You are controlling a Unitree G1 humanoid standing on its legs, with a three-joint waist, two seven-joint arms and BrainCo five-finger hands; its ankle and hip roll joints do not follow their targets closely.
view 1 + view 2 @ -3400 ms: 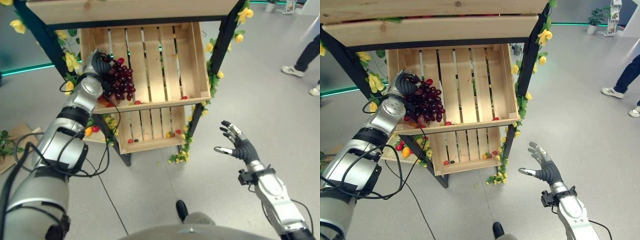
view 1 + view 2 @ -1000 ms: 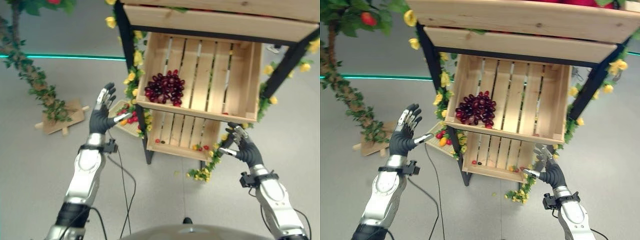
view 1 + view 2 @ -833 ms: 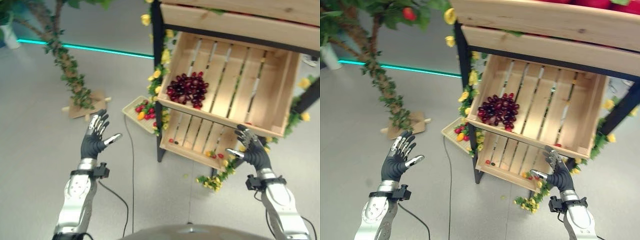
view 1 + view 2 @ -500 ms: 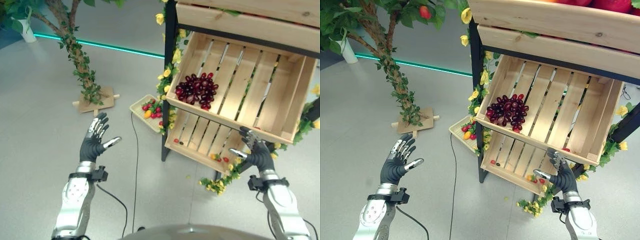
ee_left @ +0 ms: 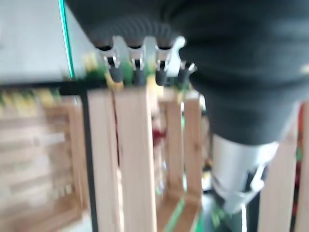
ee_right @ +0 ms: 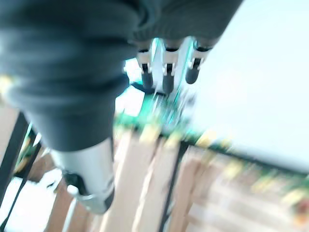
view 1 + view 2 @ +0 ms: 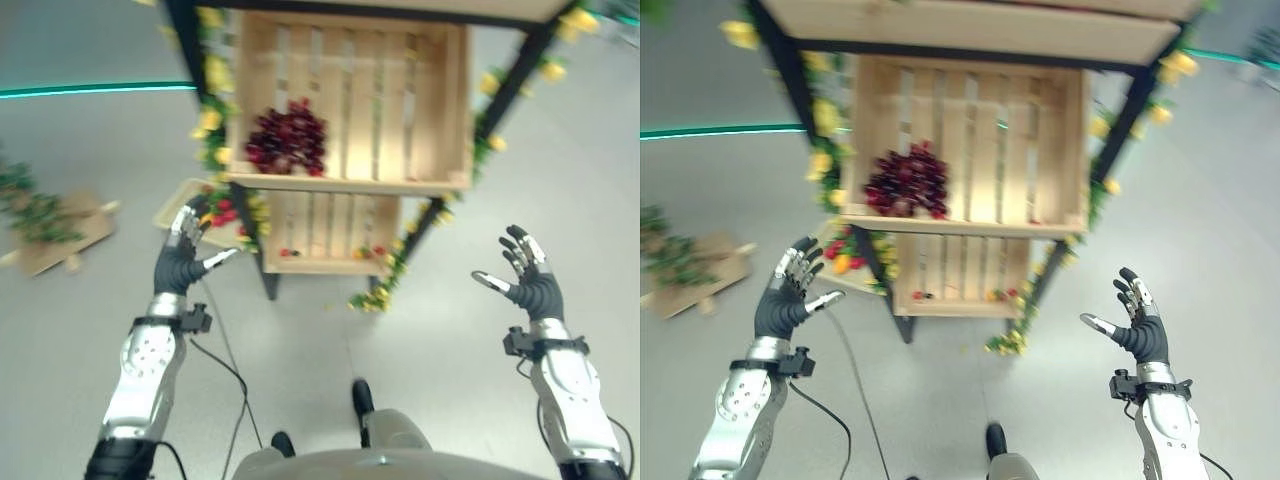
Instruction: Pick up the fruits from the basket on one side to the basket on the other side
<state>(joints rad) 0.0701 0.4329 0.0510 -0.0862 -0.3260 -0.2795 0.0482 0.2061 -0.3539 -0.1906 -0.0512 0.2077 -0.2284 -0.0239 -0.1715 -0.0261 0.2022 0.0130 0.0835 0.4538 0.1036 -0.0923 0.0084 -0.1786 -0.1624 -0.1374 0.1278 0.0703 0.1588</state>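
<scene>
The grapes point(image 7: 286, 138) lie in the upper crate point(image 7: 440, 100), at its 9 o'clock end. The left hand point(image 7: 180, 262), at 8 o'clock, and right hand point(image 7: 532, 283), at 4 o'clock, hang empty, fingers spread, over the floor point(image 7: 80, 330).

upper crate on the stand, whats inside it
A bunch of dark red grapes lies at the left end of the upper crate; the rest shows bare slats. Anything behind its front board is hidden.

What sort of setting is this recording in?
Probably a staged demo or showroom fruit stand: slatted wooden crates on a black-framed rack, a bunch of dark grapes in one, yellow flower garlands, smooth grey floor.
</scene>
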